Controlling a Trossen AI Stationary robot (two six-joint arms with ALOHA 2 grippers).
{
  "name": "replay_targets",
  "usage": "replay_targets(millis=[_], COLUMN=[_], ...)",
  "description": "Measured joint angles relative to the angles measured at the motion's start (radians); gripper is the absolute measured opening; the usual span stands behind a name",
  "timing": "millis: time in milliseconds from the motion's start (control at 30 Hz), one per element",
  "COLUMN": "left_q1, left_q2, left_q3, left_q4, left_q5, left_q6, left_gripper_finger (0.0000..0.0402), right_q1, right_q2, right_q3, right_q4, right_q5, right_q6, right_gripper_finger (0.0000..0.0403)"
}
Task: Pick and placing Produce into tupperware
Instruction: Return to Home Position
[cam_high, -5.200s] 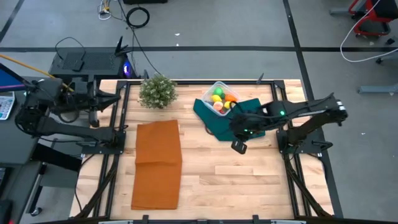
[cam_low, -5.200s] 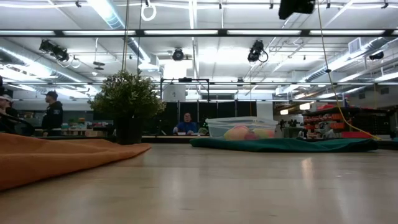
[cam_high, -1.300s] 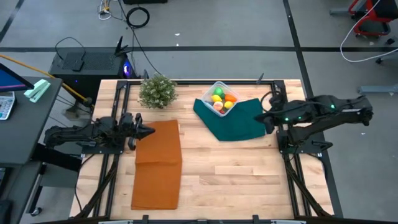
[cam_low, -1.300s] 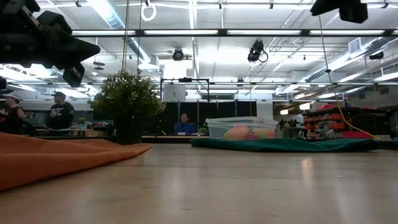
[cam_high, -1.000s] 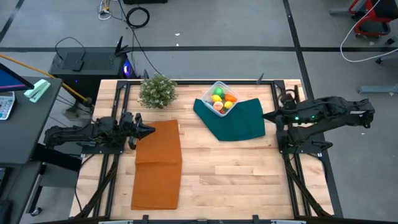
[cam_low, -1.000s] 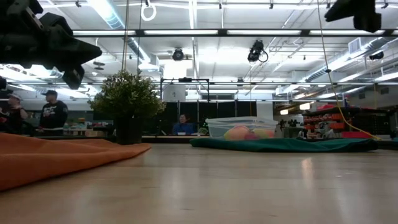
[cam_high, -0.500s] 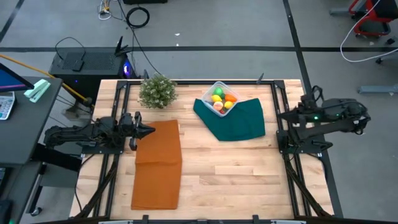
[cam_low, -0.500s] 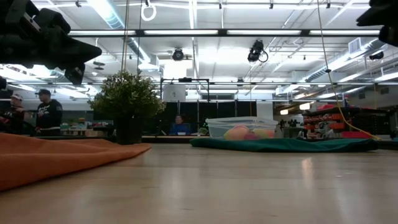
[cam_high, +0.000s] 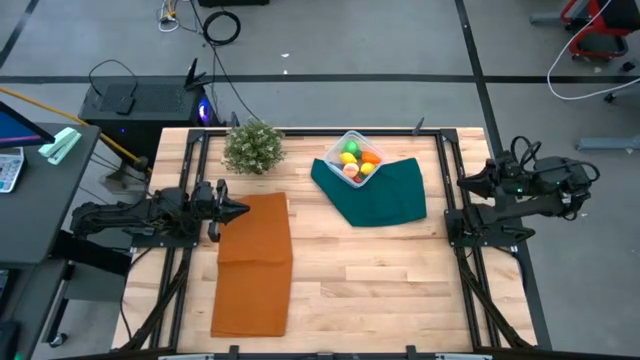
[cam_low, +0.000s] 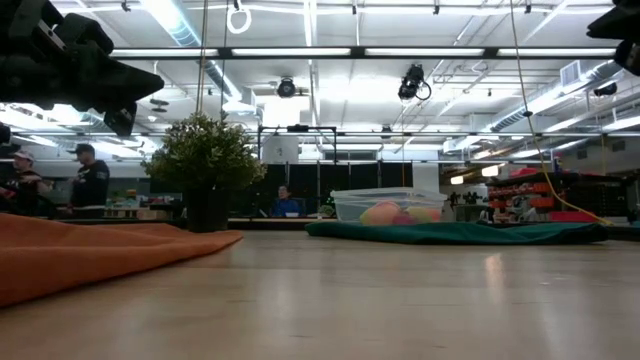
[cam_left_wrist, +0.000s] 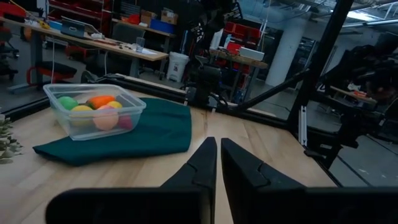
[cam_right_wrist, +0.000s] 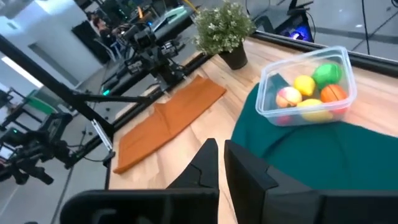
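Surface (cam_high: 370, 285): pale wood planks, bare along the near edge and through the middle.

Orange cloth (cam_high: 255, 262): flat on the left half, long side running near to far, a crease across its width.

Left tool (cam_high: 241, 211): at the left edge of the surface, tip just over the far left corner of the orange cloth, raised off it in the low view. Fingers clenched to a thin slit, nothing between them.

Right tool (cam_high: 463, 183): at the right edge of the surface, over the frame rail, level with the green cloth and well apart from it. Fingers clenched to a thin slit, empty.

Green cloth (cam_high: 385, 200): dark green, on the far right half, lying askew.

Tupperware (cam_right_wrist: 267, 102): clear box, no lid, upright on the far left corner of the green cloth.

Produce (cam_high: 354, 158): inside the tupperware, all pieces touching. Two lemons (cam_right_wrist: 303, 85), green ball (cam_right_wrist: 328, 73), carrot (cam_right_wrist: 334, 93), peach (cam_right_wrist: 287, 98). Further pieces beneath, if any: cannot tell.

Plant (cam_high: 252, 146): bushy, in a dark pot, upright at the far edge, left of the tupperware and apart from it.

Room beyond, low view: person (cam_low: 92, 182) in a cap standing at the left; second person (cam_low: 284, 204) seated past the plant, far off.
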Motion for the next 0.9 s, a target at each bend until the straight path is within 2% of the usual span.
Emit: replay_targets(millis=[167, 233, 467, 733, 900], left_q1=[0.000, 0.000, 0.000, 0.000, 0.000], left_q2=[0.000, 0.000, 0.000, 0.000, 0.000], left_q3=[0.000, 0.000, 0.000, 0.000, 0.000], left_q4=[0.000, 0.000, 0.001, 0.001, 0.001], left_q5=[0.000, 0.000, 0.000, 0.000, 0.000], left_q6=[0.000, 0.000, 0.000, 0.000, 0.000], left_gripper_finger=[0.0021, 0.0019, 0.0024, 0.0035, 0.0035], right_q1=[0.000, 0.000, 0.000, 0.000, 0.000], right_q2=[0.000, 0.000, 0.000, 0.000, 0.000], right_q3=[-0.020, -0.051, -0.230, -0.405, -0.507], right_q4=[0.046, 0.115, 0.371, 0.685, 0.768], right_q5=[-0.007, -0.030, -0.105, -0.141, -0.146], right_q6=[-0.030, -0.050, -0.111, -0.126, -0.100], right_gripper_finger=[0.0000, 0.0000, 0.0000, 0.0000, 0.0000])
